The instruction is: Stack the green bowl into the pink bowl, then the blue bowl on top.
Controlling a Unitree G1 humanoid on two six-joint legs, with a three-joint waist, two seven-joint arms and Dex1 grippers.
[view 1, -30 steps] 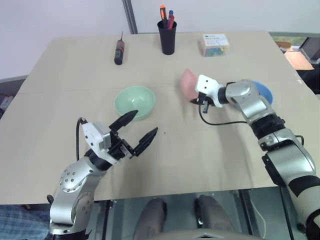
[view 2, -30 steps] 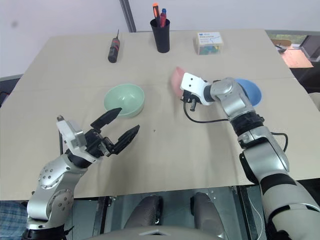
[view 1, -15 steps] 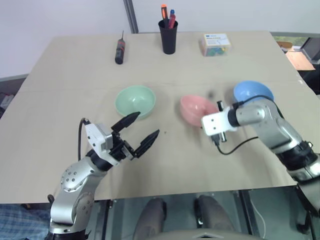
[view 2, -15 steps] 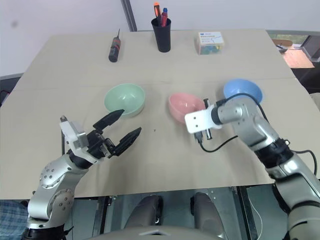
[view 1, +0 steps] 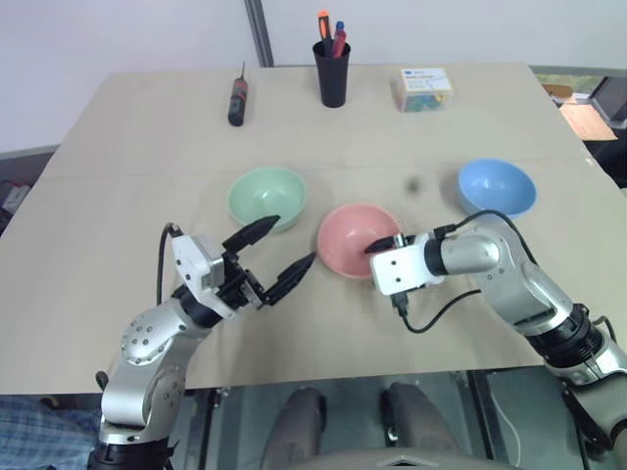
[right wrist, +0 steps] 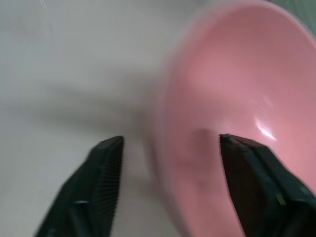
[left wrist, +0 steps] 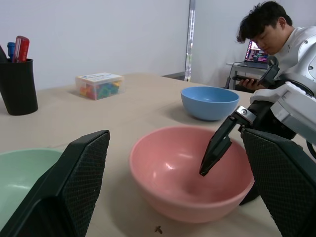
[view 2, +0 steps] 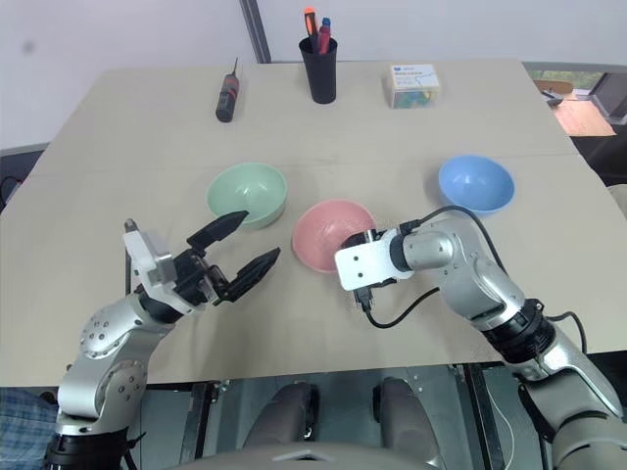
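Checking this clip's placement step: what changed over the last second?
The right gripper carried the pink bowl toward the robot, set it upright on the table and opened, straddling its rim. The green bowl, blue bowl and open left gripper stayed put.

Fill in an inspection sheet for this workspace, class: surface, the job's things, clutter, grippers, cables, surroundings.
Surface: beige table, flat, no spills.
Job's things: green bowl, pink bowl and blue bowl stand apart in a row, upright, none stacked.
Clutter: screwdriver, black pen cup and small clear box along the far edge.
Grippers: left gripper open, near the green bowl; right gripper open, fingers astride the pink bowl's rim.
Cables: black cable looped beside the right wrist.
Surroundings: seated person beyond the table.
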